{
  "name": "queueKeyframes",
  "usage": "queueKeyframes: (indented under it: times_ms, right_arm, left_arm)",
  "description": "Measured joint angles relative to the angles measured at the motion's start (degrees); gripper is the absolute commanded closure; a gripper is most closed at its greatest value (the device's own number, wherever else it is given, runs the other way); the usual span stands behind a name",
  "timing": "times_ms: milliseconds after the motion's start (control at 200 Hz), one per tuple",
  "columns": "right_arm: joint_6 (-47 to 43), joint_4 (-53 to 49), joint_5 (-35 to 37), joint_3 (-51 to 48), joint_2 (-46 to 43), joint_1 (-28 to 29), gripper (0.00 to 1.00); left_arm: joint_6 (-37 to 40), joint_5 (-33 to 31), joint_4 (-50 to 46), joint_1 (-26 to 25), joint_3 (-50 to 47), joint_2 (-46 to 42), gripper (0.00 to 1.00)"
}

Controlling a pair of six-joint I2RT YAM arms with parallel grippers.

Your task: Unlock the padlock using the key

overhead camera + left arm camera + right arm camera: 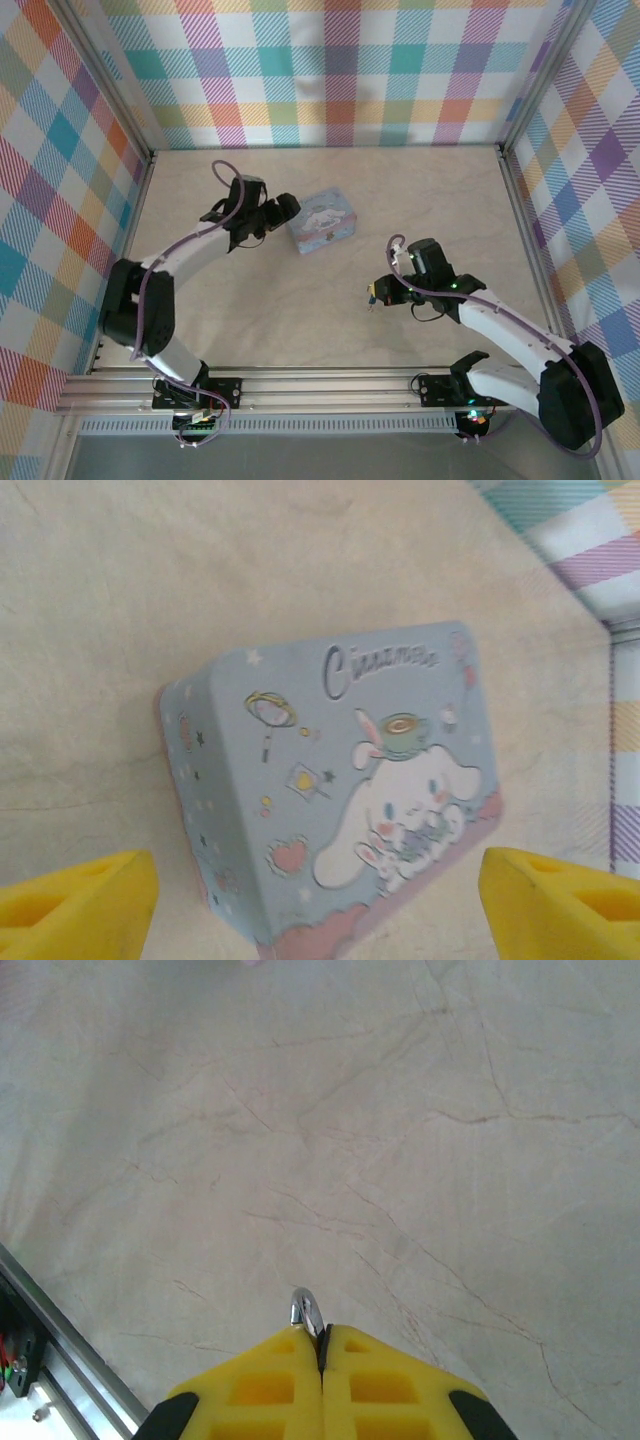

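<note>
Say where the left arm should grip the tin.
Best grip the tin across two opposite side walls, from above: it lies flat, lid up, walls upright. The left fingers stand open either side of it; square them to its skewed sides first.

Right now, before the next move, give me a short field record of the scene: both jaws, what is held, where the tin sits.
left jaws: open wide, yellow fingers far apart, tin box ahead of them, not gripped
right jaws: shut on a silvery metal piece that sticks out at the tips
silvery metal piece: too small to tell key from padlock shackle
tin box: printed lid up, on the table, just ahead of the left jaws
right jaws, place: over bare table, apart from the tin box
</note>
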Motion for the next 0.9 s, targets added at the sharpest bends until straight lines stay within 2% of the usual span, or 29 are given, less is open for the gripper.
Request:
queueKeyframes:
  times_ms: [340,515,790,900]
  right_arm:
    - [-0.2,1.6,0.0,0.0,8.9,2.5,0.93]
    - [-0.1,4.8,0.0,0.0,13.3,3.3,0.92]
    - [0.5,10.3,0.0,0.3,18.6,3.8,0.88]
    - [0.7,11.7,0.0,0.3,19.9,3.8,0.83]
  left_arm:
    - [-6.0,-3.1,0.5,0.0,-14.5,-18.5,0.12]
    - [-7.3,-5.7,-2.9,0.0,-16.4,-25.5,0.12]
    - [-7.3,-7.8,-5.5,0.0,-16.5,-29.1,0.12]
    - [-7.4,-8.4,-6.4,0.0,-16.8,-29.2,0.11]
